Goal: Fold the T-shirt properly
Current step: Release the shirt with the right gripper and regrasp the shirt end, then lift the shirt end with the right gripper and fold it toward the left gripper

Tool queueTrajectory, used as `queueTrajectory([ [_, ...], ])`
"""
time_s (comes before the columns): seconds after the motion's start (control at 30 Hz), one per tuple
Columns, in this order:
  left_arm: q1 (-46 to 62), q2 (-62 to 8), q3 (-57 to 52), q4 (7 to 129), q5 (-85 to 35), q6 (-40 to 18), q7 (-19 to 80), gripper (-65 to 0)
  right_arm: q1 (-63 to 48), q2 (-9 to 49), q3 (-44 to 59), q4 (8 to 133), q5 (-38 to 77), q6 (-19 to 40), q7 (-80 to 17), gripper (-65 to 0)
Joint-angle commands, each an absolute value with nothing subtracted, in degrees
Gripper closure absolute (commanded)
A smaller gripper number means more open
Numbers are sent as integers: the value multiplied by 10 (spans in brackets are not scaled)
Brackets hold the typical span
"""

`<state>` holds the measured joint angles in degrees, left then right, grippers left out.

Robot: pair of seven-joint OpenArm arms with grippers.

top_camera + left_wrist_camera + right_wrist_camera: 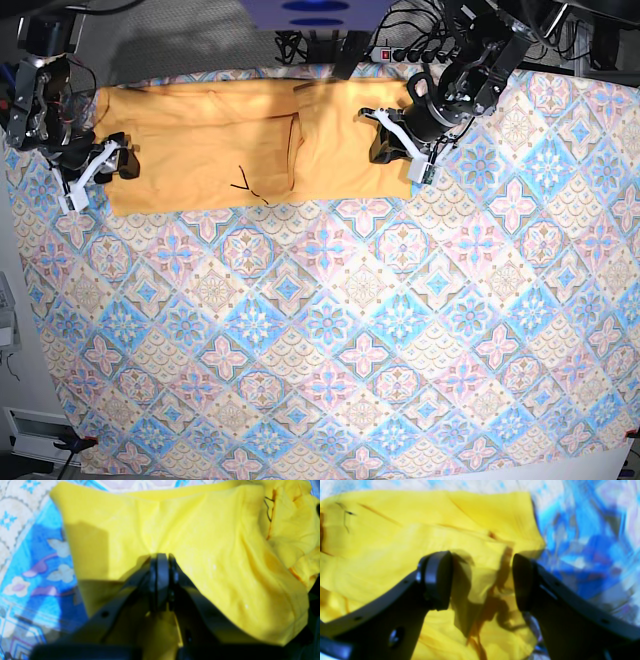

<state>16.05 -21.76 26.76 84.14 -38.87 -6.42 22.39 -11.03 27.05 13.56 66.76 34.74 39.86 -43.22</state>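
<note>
The yellow T-shirt (220,150) lies spread in a wide band along the far side of the table, with a dark scribble print (247,185) near its front edge. At its right end, my left gripper (383,143) is shut on the T-shirt. In the left wrist view the fingertips (162,560) pinch a puckered fold of the cloth (200,542). My right gripper (112,163) is at the shirt's left end. The right wrist view shows it open (481,580), its fingers wide apart just above a crumpled edge of the cloth (395,542).
A blue-pink patterned tablecloth (330,330) covers the whole table in front of the shirt. Cables and a power strip (380,45) lie beyond the far edge. Both arm bases stand at the far corners.
</note>
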Motion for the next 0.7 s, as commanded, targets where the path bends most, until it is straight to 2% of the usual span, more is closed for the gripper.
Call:
queueTrajectory([
  [0.0, 166, -223, 269, 848, -379, -51, 249, 0, -102, 284, 132, 655, 349, 400, -426, -362],
  [0.23, 174, -225, 268, 869, -379, -51, 249, 0, -96, 284, 93, 611, 349, 400, -399, -361],
  [0.5, 174, -225, 268, 869, -379, -51, 249, 0, -115, 283, 44, 659, 351, 400, -429, -357],
  [0.57, 174, -225, 268, 869, -379, -51, 249, 0, -122, 283, 43, 684, 352, 400, -436, -318],
  [0.67, 173, -225, 268, 869, -378, -51, 249, 0, -124, 282, 42, 701, 352, 400, -436, -219],
])
